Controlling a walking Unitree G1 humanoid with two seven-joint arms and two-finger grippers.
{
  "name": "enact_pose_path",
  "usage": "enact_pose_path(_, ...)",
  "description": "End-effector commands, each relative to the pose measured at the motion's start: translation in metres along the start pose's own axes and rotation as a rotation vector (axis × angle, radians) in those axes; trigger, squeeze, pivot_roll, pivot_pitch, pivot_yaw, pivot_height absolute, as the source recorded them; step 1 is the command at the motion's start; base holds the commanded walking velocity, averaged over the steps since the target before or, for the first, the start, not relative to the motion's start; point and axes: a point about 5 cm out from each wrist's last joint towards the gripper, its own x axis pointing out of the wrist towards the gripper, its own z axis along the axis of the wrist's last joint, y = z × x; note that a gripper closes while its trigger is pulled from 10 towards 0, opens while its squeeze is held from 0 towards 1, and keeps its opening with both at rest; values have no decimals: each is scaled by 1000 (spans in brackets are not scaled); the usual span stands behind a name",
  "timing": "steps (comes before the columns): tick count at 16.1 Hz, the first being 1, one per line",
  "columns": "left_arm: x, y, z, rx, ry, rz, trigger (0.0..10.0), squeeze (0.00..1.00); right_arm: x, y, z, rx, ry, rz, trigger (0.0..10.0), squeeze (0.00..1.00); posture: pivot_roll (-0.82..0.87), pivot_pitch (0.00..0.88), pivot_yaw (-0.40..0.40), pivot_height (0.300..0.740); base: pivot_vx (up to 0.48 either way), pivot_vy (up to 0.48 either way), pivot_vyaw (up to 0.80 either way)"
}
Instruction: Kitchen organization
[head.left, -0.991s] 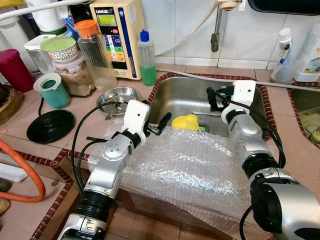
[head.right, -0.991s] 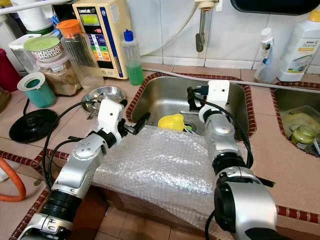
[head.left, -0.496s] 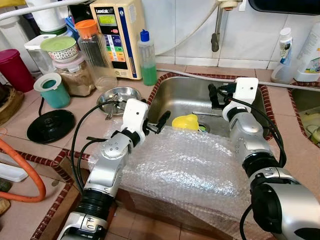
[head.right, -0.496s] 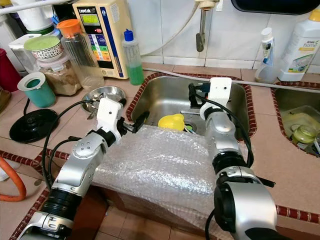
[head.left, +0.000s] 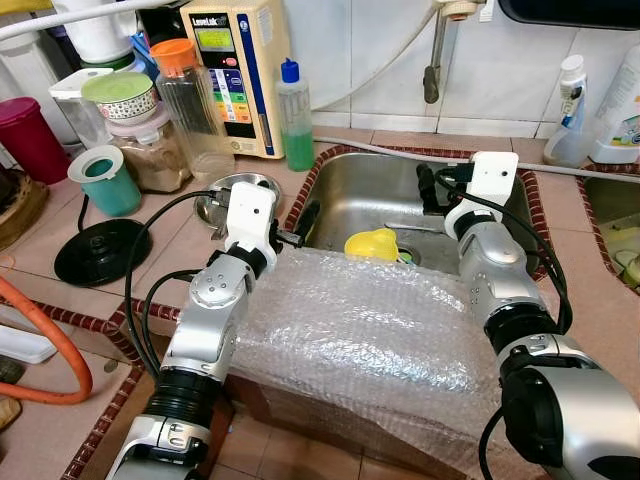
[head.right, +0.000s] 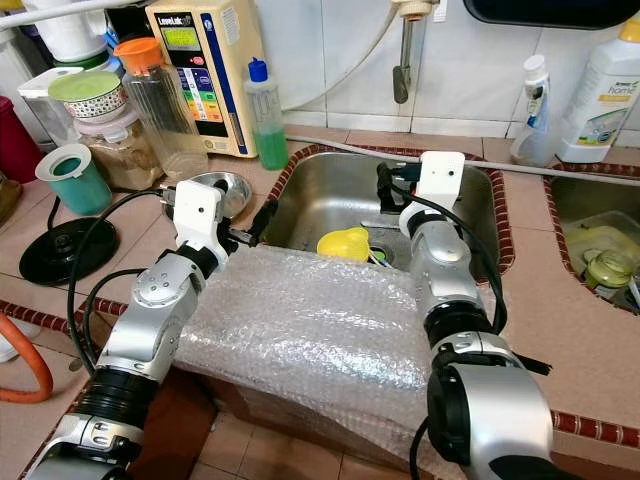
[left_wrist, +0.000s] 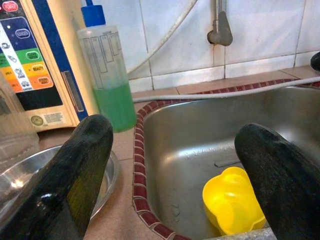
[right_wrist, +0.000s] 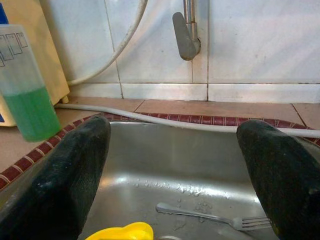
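Both pincers hang spread wide and empty: the left pincer (head.left: 300, 228) over the sink's (head.left: 365, 190) left rim, the right pincer (head.left: 428, 190) above the basin, where a yellow cup (head.left: 371, 244) and fork (right_wrist: 212, 216) lie.

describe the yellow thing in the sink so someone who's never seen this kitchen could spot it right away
Find the steel sink set into the tiled counter, below the wall tap. On its floor near the drain, just beyond the bubble wrap draped over the front edge, lies a small yellow plastic cup. It is the one bright yellow item there; the fork beside it is thin metal.
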Motion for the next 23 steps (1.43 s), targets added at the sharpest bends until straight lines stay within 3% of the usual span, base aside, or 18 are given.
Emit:
enact_pose_path(1, 1, 8, 2, 8, 1, 48, 10000, 0, 4, 8, 10, 12, -31, 23, 10000, 1000, 15, 0, 127, 740, 0, 0, 0)
enact_pose_path(6, 3, 18, 6, 10, -13, 111, 10000, 0, 5, 11, 15, 24, -54, 33, 10000, 1000, 16, 0, 127, 740, 0, 0, 0)
enact_pose_path(10, 0, 37, 11, 22, -33, 263, 10000, 0, 3, 18, 17, 38, -78, 45, 10000, 1000, 22, 0, 132, 740, 0, 0, 0)
enact_pose_path(12, 1, 46, 14, 31, -37, 295, 10000, 0, 3, 20, 19, 44, -90, 49, 10000, 855, 43, 0, 128, 740, 0, 0, 0)
enact_pose_path(13, 1, 51, 16, 21, -37, 319, 10000, 0, 1, 22, 18, 44, -92, 64, 10000, 439, 56, 0, 119, 740, 0, 0, 0)
enact_pose_path(17, -1, 63, 14, 3, -4, 384, 10000, 0, -6, 29, 16, 33, -86, 115, 10000, 392, 63, 0, 111, 740, 0, 0, 0)
enact_pose_path(20, 3, 80, -2, -92, 144, 429, 10000, 0, -20, 43, 17, 40, -73, 188, 10000, 388, 48, 0, 122, 740, 0, 0, 0)
enact_pose_path(21, 6, 82, -4, -101, 188, 424, 10000, 0, -25, 49, 18, 49, -66, 232, 10000, 282, 40, 0, 128, 740, 0, 0, 0)
enact_pose_path(22, 7, 82, -5, -99, 203, 419, 10000, 0, -27, 51, 18, 52, -62, 245, 10000, 282, 40, 0, 128, 740, 0, 0, 0)
enact_pose_path(23, 10, 82, -9, -125, 235, 420, 10000, 0, -33, 55, 15, 53, -39, 278, 10000, 16, 29, 0, 134, 740, 0, 0, 0)
